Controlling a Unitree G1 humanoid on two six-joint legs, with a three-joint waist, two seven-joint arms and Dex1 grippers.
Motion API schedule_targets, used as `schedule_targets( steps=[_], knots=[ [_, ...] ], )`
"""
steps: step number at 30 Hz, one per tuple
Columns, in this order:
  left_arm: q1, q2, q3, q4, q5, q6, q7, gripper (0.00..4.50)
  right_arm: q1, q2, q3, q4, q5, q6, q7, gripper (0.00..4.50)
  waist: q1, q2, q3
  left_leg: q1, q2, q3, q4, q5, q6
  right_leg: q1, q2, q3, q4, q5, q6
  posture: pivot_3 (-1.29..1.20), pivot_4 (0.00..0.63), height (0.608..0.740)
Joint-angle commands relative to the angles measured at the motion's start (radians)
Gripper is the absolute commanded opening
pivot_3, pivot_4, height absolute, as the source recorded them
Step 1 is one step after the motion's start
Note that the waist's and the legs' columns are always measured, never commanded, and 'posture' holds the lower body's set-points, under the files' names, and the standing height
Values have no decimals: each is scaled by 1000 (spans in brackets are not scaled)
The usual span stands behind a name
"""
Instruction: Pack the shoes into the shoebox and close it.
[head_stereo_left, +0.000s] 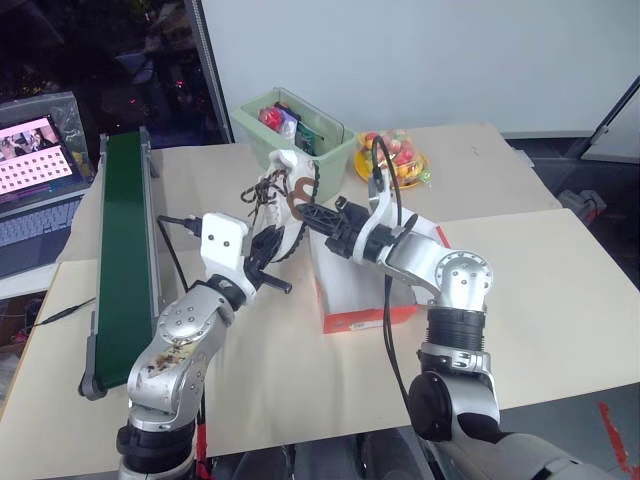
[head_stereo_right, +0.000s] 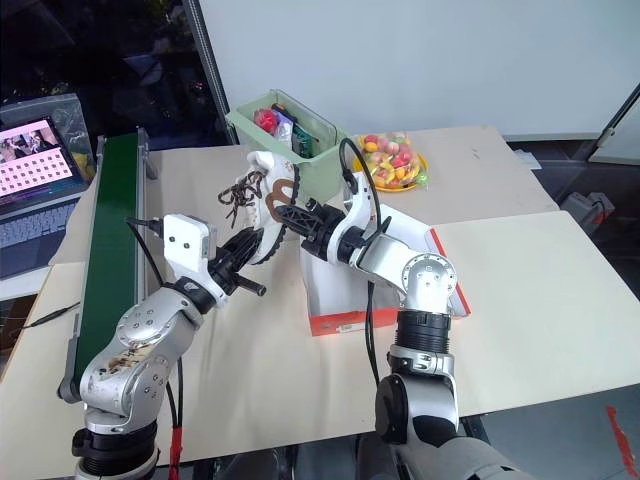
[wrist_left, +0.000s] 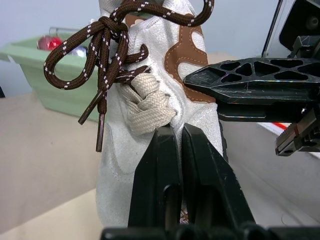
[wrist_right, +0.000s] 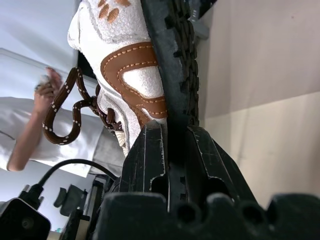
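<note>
Beige paper-covered tabletop (head_stereo_left: 560, 290) carries a red-orange cardboard shoebox (head_stereo_right: 340, 322). At its ten o'clock, one white suede sneaker (head_stereo_right: 268, 205) hangs midair, left gripper (head_stereo_right: 243, 250) clenched on it, right gripper (head_stereo_right: 292, 216) clamped on its sole. Judgement: release only one grip, then lower it into the box.

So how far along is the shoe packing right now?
Early. One shoe is held in the air by both hands, the left hand and the right hand each shut on it beside the red box. It's not in the box yet; closing the lid is left.
</note>
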Motion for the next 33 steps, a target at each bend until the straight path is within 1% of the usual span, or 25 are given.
schedule_targets(
  steps=[1,3,4,6,7,10,12,14,18,19,20,21,23,26,29,31,33],
  knots=[
    [-17,17,-19,-14,6,-23,-9,0,-34,85,15,-60,77,-50,2,139,0,0,0,0,0,0,0,0,0,0,0,0,0,0,0,0,150,740],
    [-16,22,-27,-20,-2,-43,-26,769,-34,83,16,-58,70,-78,-10,138,-1,0,0,0,0,0,0,0,0,0,0,0,0,0,0,0,150,740],
    [-15,32,-40,-24,9,-49,-30,914,-32,83,16,-58,67,-92,-16,138,0,0,0,0,0,0,0,0,0,0,0,0,0,0,0,0,150,740],
    [-15,34,-49,-26,14,-48,-24,1659,-30,78,14,-57,38,-148,-33,138,1,0,0,0,0,0,0,0,0,0,0,0,0,0,0,0,150,740],
    [-15,34,-48,-26,13,-51,-22,1929,-31,73,10,-51,20,-182,-41,138,1,0,0,0,0,0,0,0,0,0,0,0,0,0,0,0,150,740],
    [-13,51,-52,-24,42,-105,-26,1929,-40,52,0,-25,-36,-294,-51,138,1,0,0,0,0,1,0,0,0,0,0,0,0,0,0,0,150,740],
    [-13,46,-34,-19,51,-116,-7,1929,-52,36,-9,-12,-70,-366,-56,138,1,0,0,0,0,1,0,0,0,-1,0,0,0,0,0,0,150,740],
    [-9,52,-26,-17,59,-130,-2,1929,-60,-9,8,-13,-127,-406,-44,138,0,0,0,0,0,1,0,0,0,-1,0,1,0,0,0,0,150,740],
    [8,66,-23,-25,62,-142,-13,1929,-81,-83,-8,-6,-150,-395,-43,138,-1,1,0,0,1,2,0,0,0,-3,1,3,1,0,0,0,150,740],
    [26,83,-23,-27,64,-155,-33,1929,-88,-124,-5,-19,-146,-356,-43,138,0,1,0,0,1,2,0,0,0,-3,1,3,1,0,0,0,150,740],
    [59,122,-28,-17,64,-190,-87,1929,-89,-199,18,-45,-141,-265,-34,138,0,1,0,0,1,2,0,0,0,-3,1,3,1,0,0,0,150,740],
    [103,177,-34,3,66,-257,-173,1929,-94,-289,37,-63,-110,-130,-31,138,1,1,0,-1,1,3,0,0,0,-3,1,3,1,0,0,0,150,740],
    [150,249,-40,36,59,-347,-283,1929,-107,-407,59,-81,-58,43,-22,138,4,2,1,-2,2,4,0,0,1,-4,1,3,0,0,-1,0,150,740],
    [151,299,-37,71,27,-379,-360,1929,-164,-503,39,-45,13,218,-17,138,9,3,2,-8,2,4,0,-1,1,-8,1,3,-1,0,-3,0,150,740],
    [138,340,-50,119,51,-455,-434,1929,-257,-569,31,33,23,404,-15,138,-1,4,2,-9,5,7,0,0,1,-10,3,4,0,2,-5,0,150,740],
    [123,338,-62,142,46,-479,-457,1929,-303,-607,71,89,50,450,-9,138,1,4,2,-9,6,8,0,0,1,-10,4,4,-1,2,-6,0,150,740],
    [109,328,-81,157,43,-497,-474,1929,-335,-629,130,151,84,453,-5,138,1,4,2,-9,6,9,0,-1,2,-9,5,4,-2,2,-6,0,150,740]
  ],
)
